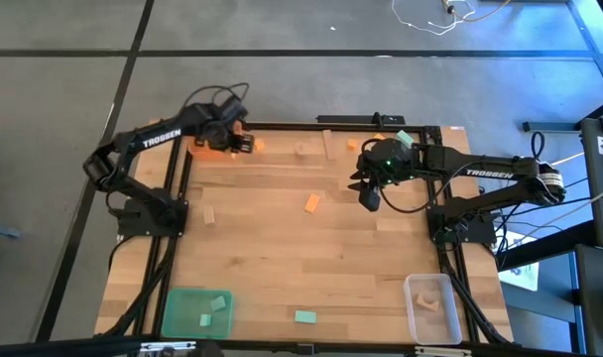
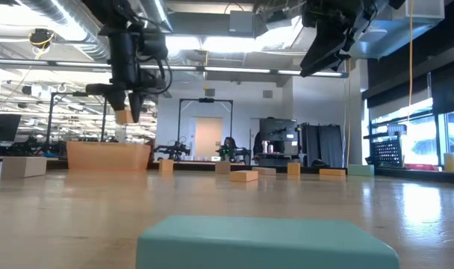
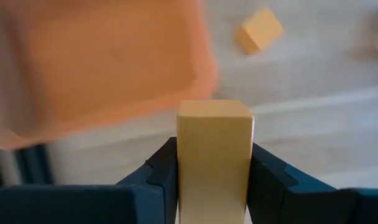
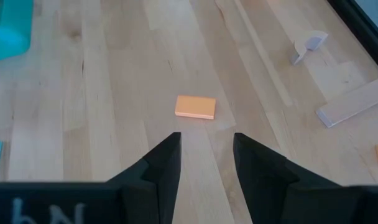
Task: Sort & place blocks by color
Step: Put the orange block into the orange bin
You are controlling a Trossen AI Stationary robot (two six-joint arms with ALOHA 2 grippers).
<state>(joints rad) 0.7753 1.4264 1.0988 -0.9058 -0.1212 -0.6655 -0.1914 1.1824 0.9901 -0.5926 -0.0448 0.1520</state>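
My left gripper [image 1: 240, 142] hovers at the far-left corner of the table, shut on a pale orange block [image 3: 214, 143]. In the low view the left gripper [image 2: 126, 110] is above the orange tray [image 2: 107, 155]. My right gripper [image 1: 369, 196] is open and raised over the far-right part of the table, touching nothing. In its wrist view, the right gripper [image 4: 204, 146] has an orange block [image 4: 195, 107] lying flat on the wood beyond its fingertips. More blocks lie scattered: orange [image 1: 311, 203], wood [image 1: 210, 215], teal [image 1: 304, 317]. My left gripper pinches the orange block by two opposite long sides [image 3: 183, 168], one finger [image 3: 161, 174] on each side. The fingers point down from above. The block is lifted clear above the orange tray [image 3: 114, 68], and its free end [image 3: 214, 109] sticks out past the fingertips.
A green tray [image 1: 195, 312] with teal blocks stands at the near-left and a clear tray [image 1: 432, 307] with a wood block at the near-right. Several blocks lie along the far edge [image 1: 302, 149]. A teal block [image 2: 260, 239] fills the low view's foreground. Bare wood spans the table's middle.
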